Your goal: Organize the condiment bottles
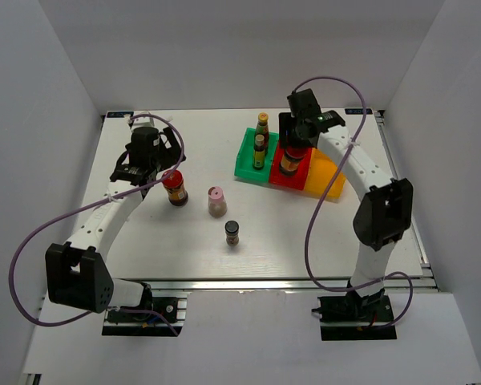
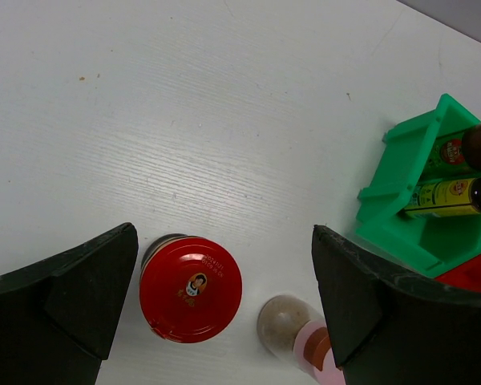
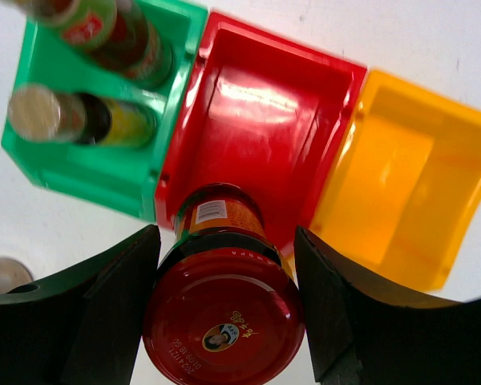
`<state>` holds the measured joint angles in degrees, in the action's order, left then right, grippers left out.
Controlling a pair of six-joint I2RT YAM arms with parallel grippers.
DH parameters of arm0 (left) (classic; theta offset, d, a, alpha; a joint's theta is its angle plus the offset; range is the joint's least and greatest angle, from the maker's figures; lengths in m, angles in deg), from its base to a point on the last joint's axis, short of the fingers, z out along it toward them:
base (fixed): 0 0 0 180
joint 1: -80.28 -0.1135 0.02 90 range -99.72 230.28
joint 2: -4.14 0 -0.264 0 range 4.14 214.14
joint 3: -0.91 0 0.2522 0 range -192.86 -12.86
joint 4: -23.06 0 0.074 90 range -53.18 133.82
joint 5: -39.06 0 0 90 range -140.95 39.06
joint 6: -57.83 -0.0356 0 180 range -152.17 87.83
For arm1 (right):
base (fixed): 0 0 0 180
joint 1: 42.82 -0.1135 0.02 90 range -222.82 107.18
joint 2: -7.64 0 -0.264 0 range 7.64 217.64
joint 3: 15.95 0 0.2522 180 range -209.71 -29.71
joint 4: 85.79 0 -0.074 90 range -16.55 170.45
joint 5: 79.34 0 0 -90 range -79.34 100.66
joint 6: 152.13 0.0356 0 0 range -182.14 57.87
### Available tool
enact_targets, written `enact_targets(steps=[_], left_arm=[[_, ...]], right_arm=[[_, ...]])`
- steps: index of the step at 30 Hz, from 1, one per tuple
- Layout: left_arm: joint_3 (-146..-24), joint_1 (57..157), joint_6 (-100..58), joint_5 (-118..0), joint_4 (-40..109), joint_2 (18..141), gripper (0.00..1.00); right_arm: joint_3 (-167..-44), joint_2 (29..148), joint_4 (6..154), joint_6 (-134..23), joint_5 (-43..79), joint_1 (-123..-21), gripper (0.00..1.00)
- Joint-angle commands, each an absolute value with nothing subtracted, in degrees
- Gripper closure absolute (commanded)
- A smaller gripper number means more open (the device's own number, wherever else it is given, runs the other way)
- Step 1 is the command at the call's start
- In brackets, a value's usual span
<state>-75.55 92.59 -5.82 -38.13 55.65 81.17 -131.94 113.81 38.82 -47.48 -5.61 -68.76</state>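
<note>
From above and behind the arms, we are overlooking the whole table (image 1: 184, 241). Both wrist cameras are facing down close, the right one just over a red-lidded jar (image 3: 223, 321). All three are sharing the green bin (image 2: 401, 233).

Three plastic bins stand side by side in a touching row (glossy inside) toward the far right of the white bench (image 1: 144, 233): a green bin (image 1: 244, 165) leftmost, a red bin (image 1: 284, 181) in the middle, an orange bin (image 1: 321, 181) rightmost.

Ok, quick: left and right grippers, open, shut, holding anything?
Left gripper: open, above a red-lidded jar, not gripping it.
Right gripper: closed on the second red-lidded jar at the red bin.
</note>
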Motion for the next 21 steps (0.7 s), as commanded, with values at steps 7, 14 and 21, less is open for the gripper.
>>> enact_targets(steps=[7,14,21], left_arm=[[-75.4,92.3,-6.2,-38.2,55.0,79.4,0.02],[-74.7,92.3,-5.1,-40.3,55.5,78.7,0.02],[-73.9,92.3,-3.7,-43.4,55.2,78.3,0.02]], right_arm=[[-145.9,125.3,43.7,-51.3,0.3,-64.0,0.90],[-149.5,130.6,46.2,-51.2,-3.4,-63.2,0.89],[-145.3,130.3,51.8,-49.7,-8.2,-63.2,0.86]])
